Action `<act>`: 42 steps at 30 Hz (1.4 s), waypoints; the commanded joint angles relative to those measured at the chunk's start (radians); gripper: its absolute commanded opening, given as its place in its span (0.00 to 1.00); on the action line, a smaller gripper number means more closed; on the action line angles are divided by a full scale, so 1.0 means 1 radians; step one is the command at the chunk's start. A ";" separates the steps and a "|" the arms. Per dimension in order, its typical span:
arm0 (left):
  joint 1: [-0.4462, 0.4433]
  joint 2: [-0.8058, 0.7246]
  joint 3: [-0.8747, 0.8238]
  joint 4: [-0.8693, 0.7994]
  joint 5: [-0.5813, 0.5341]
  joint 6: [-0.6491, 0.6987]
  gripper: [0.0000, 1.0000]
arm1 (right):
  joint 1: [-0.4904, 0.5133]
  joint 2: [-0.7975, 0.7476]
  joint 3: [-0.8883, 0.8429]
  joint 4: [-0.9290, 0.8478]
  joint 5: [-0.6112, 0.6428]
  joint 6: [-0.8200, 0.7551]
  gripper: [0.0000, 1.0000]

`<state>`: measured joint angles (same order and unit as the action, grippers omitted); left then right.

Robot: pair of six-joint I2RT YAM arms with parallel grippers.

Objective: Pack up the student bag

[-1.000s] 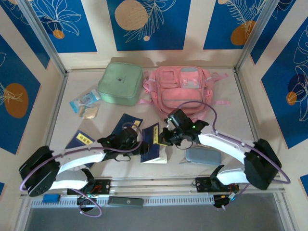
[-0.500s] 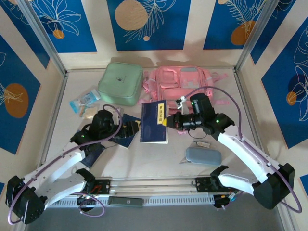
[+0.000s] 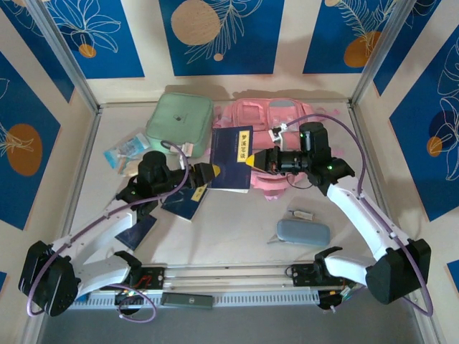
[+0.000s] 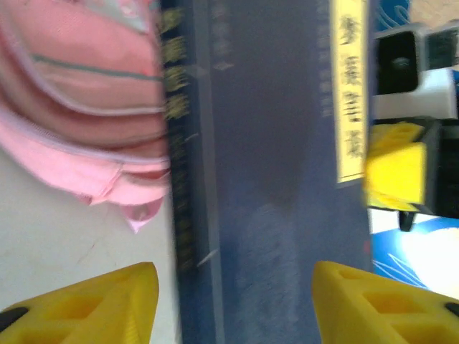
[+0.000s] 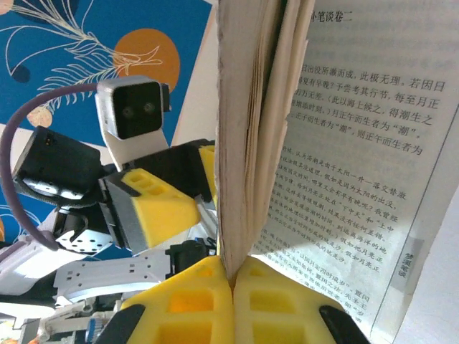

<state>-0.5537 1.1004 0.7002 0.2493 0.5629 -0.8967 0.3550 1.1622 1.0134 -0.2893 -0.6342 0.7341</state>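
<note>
1. Starting at the left, the left claw (image 3: 204, 173) reaches to the book (image 3: 231, 149), which is just to its right. Its fingers stand apart, one on each side of the book's near edge. Its wrist view is blurred, so I cannot tell if they press the cover or only frame it.
2. The book is lifted off the table and hangs between the two claws, with the dark cover and its yellow title strip facing up.
3. The right claw (image 3: 252, 160) is clenched on the book from the other side. In its wrist view the two pads meet on the edge of the pages. Some pages hang a little loose from the block, and printed text shows on the open side.
4. The bag (image 3: 267, 115) lies flat on the table, just beyond the right claw and partly below it. The book hides the bag's left part from above. I cannot tell if any pocket is open.
5. I judge the step to be carrying the book to the bag, so the packing is at an early stage.
6. The next move calls for an open pocket. The left claw could then steady the book or hold the bag's mouth, while the right claw turns the book edge-first and slides it in. The thin grip on the pages may slip or let the book fall open.
</note>
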 commanded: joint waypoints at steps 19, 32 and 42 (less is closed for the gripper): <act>-0.010 0.117 0.136 0.319 0.102 -0.182 0.00 | -0.122 -0.022 -0.057 -0.015 -0.086 -0.054 0.86; -0.077 0.218 0.219 0.418 0.065 -0.246 0.00 | -0.132 -0.059 -0.142 0.405 -0.321 0.324 1.00; -0.076 0.196 0.259 0.117 0.005 -0.070 0.00 | -0.117 -0.077 -0.082 0.273 -0.289 0.243 0.58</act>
<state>-0.6250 1.3231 0.9039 0.4591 0.5911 -1.0595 0.2253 1.0863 0.8917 0.0547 -0.9188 1.0199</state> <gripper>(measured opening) 0.118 0.597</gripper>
